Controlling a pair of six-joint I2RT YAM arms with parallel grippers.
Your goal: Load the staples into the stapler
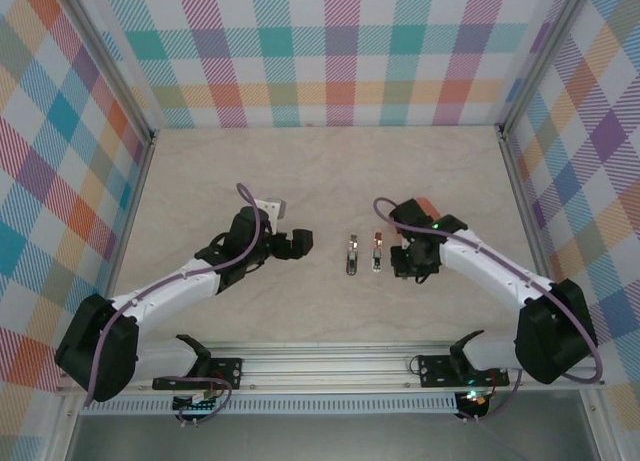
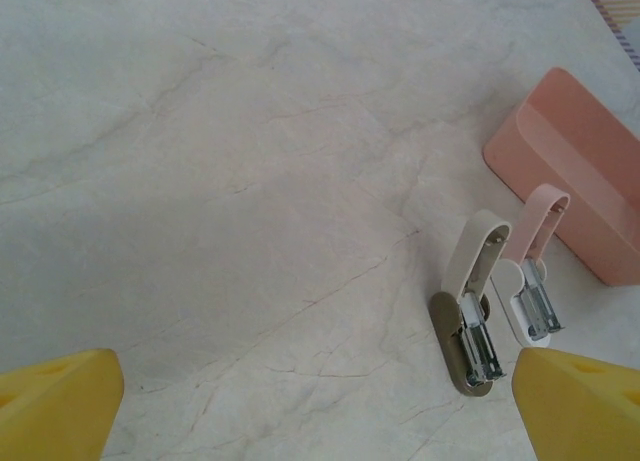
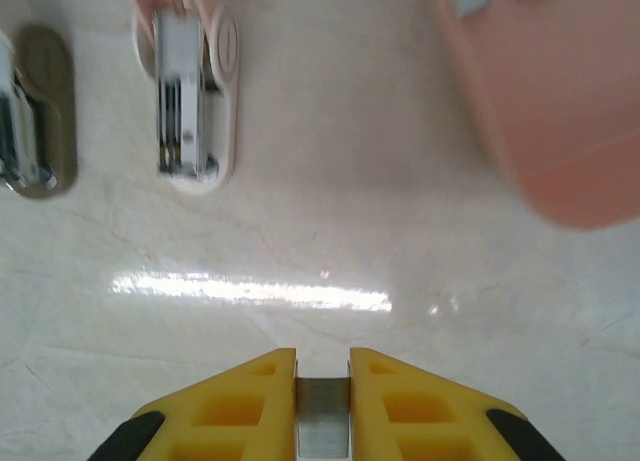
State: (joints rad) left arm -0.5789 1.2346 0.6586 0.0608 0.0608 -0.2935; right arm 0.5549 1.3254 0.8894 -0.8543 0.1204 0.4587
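— Well, where are the staples (image 3: 322, 421)?
— Clamped between the right gripper (image 3: 322, 366)'s yellow fingers (image 3: 240, 401), at 6 o'clock in its wrist view. The frame cuts off the strip's lower end.
— Which way does it lie?
— What shows runs 12 to 6. The pink stapler (image 3: 185, 101) lies open at 11, same axis, top cropped. The olive stapler (image 3: 35, 121) is half cut off at 10, and the blurred tray (image 3: 540, 101) sits at 1.
— And the left gripper (image 2: 320, 411)?
— Jaws wide apart over the table (image 2: 250, 181)
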